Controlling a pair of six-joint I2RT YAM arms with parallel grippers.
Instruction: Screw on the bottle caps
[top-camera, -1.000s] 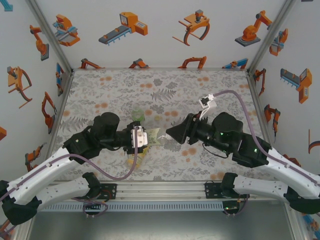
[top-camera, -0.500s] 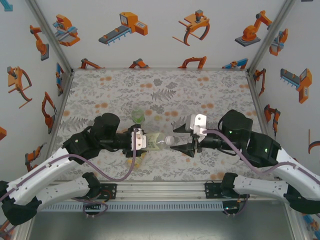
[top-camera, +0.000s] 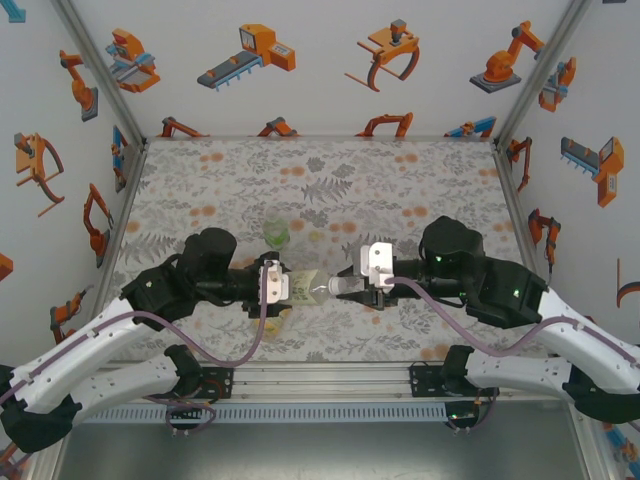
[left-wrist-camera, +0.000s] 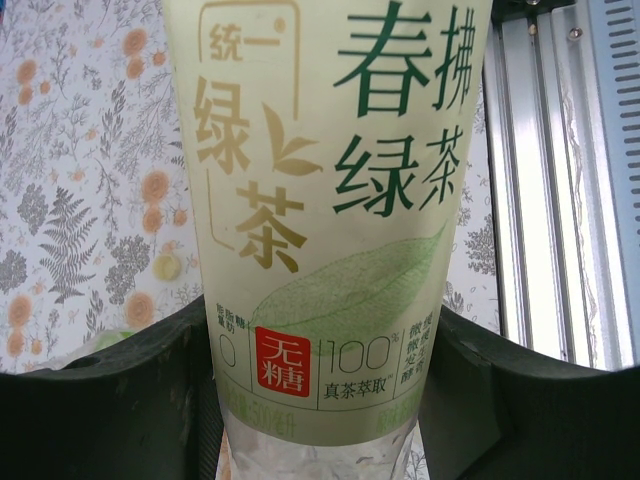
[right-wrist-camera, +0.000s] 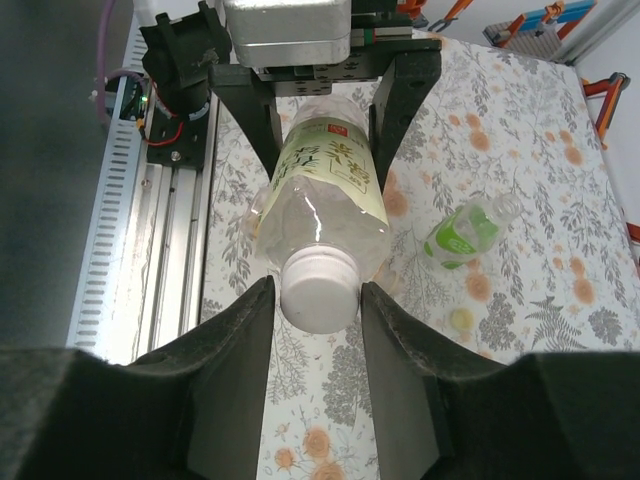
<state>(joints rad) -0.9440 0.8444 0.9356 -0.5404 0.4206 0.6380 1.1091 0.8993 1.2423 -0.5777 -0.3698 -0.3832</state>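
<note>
Centre: my left gripper (right-wrist-camera: 322, 120) clamps the bottle (right-wrist-camera: 325, 190) level, my right gripper (right-wrist-camera: 318, 300) stands open around its cap (right-wrist-camera: 319, 288), seemingly mid-screwing; at right the green bottle (right-wrist-camera: 462, 232) looks uncapped, a loose cap (right-wrist-camera: 462, 319) below it, so work remains.

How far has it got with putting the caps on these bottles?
Nothing looks finished yet. In hand: the left fingers hold the clear bottle sideways while the right fingers stand open around its white cap; how tight it sits I cannot tell. Still to do: the small green bottle lies on the table, apparently uncapped, a loose pale cap near it.
</note>
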